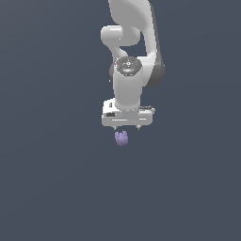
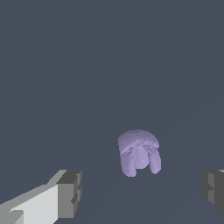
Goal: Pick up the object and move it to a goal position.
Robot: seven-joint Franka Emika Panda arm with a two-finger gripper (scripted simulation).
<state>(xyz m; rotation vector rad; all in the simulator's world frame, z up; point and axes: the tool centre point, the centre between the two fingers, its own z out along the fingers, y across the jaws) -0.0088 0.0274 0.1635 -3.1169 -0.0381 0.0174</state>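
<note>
The object (image 1: 121, 138) is a small lumpy light-purple blob lying on the dark grey floor. My white gripper (image 1: 126, 127) hangs just above and slightly behind it in the exterior view. In the wrist view the object (image 2: 139, 153) lies between and a little ahead of the two grey fingertips (image 2: 70, 193), which stand wide apart. The gripper (image 2: 142, 192) is open and holds nothing. The object is not touched by either finger.
The white arm (image 1: 129, 56) rises behind the gripper toward the top of the exterior view. A flat dark grey floor (image 1: 56, 179) surrounds the object on all sides.
</note>
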